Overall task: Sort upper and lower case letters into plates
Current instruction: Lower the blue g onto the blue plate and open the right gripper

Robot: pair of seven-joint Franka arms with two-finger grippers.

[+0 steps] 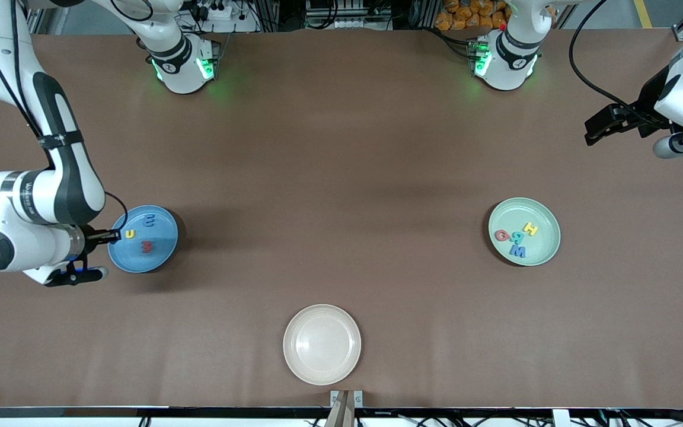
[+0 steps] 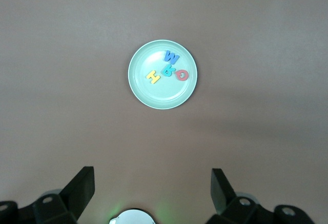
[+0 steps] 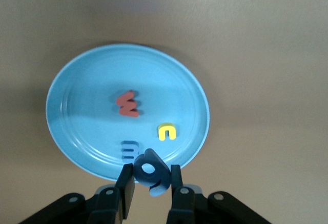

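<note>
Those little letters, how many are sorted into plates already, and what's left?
Nearly finished. The mint green plate holds four letters: yellow H, red, teal and blue W. The blue plate holds three. The eighth, a blue letter, is pinched in the right gripper over that plate's edge, waiting to be dropped. The left gripper waits open, raised above the table. The beige plate holds nothing.

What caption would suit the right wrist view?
Right gripper holds a small blue foam letter over the round blue plate's rim.
</note>
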